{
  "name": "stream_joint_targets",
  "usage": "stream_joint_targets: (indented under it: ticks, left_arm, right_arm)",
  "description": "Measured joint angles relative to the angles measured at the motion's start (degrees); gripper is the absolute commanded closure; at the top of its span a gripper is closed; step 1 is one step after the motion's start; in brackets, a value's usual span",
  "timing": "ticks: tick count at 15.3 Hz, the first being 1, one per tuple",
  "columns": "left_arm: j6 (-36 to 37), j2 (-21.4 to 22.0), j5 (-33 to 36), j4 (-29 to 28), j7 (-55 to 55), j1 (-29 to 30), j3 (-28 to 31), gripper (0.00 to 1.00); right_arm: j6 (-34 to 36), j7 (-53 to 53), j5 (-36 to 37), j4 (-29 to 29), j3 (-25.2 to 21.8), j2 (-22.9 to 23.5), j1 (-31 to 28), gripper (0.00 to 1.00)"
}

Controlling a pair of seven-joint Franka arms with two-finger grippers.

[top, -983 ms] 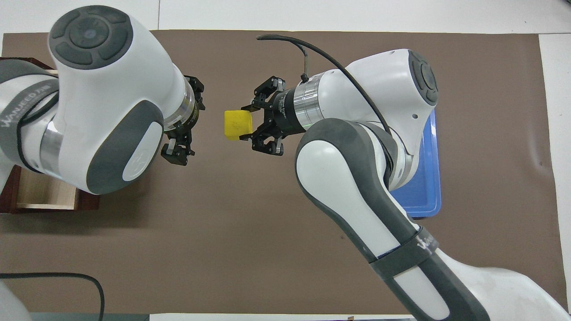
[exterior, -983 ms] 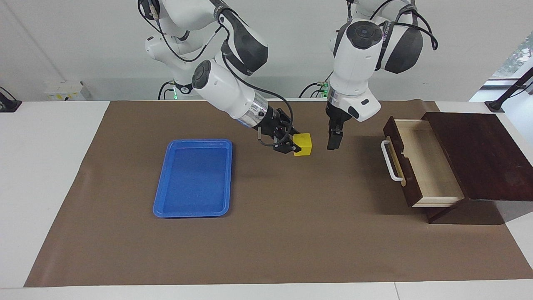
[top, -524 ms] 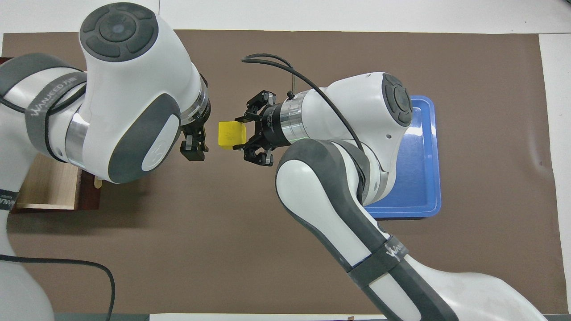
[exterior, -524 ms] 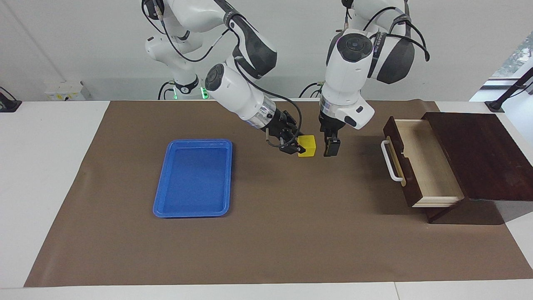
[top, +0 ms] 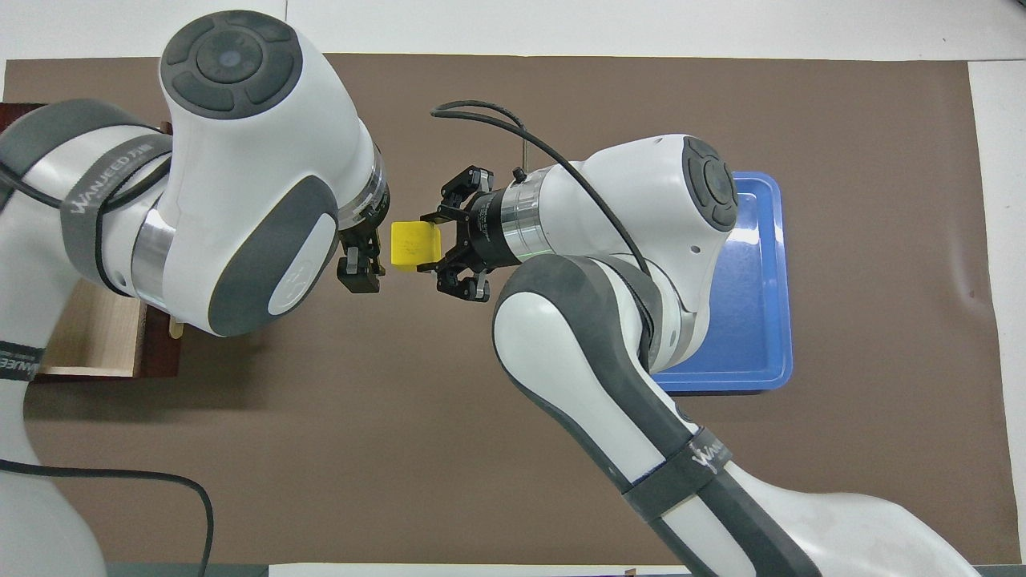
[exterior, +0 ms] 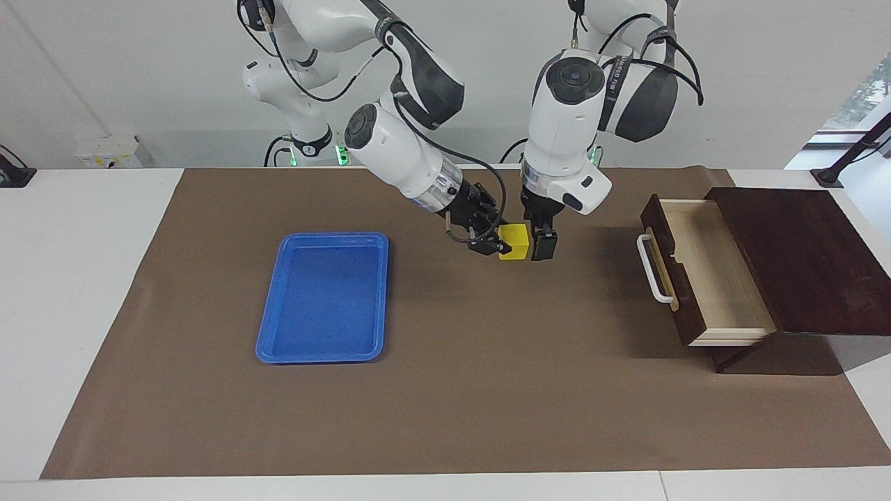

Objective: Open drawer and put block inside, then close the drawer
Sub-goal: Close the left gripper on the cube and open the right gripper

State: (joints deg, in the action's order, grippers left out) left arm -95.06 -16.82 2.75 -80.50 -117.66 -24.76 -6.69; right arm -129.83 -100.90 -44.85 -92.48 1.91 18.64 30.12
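Note:
My right gripper (exterior: 502, 243) is shut on the yellow block (exterior: 516, 242) and holds it sideways over the middle of the brown mat; both also show in the overhead view, the gripper (top: 434, 244) and the block (top: 410, 245). My left gripper (exterior: 542, 242) hangs fingers down, open, right beside the block's free end and apart from it; in the overhead view (top: 369, 250) the arm hides most of it. The drawer (exterior: 717, 271) of the dark brown box stands pulled out, its pale inside bare, its white handle (exterior: 653, 268) facing the mat's middle.
A blue tray (exterior: 324, 298) lies empty on the mat (exterior: 487, 390) toward the right arm's end of the table. The dark box (exterior: 800, 257) sits at the left arm's end; part of the drawer (top: 88, 344) shows under the left arm.
My left gripper has moved slightly closer to the block and now stands right beside it. My right gripper carried the block slightly toward the left gripper.

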Motion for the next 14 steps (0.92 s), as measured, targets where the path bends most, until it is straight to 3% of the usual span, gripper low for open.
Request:
stream_joint_targets:
  ticks: [14]
  left_arm:
    - [-2.19,-0.28,0.00,0.02,-1.84,-1.24,0.00,0.00]
  right_arm:
    - [0.00,0.00,0.00,-0.02,-0.17,-0.03,-0.09,1.00]
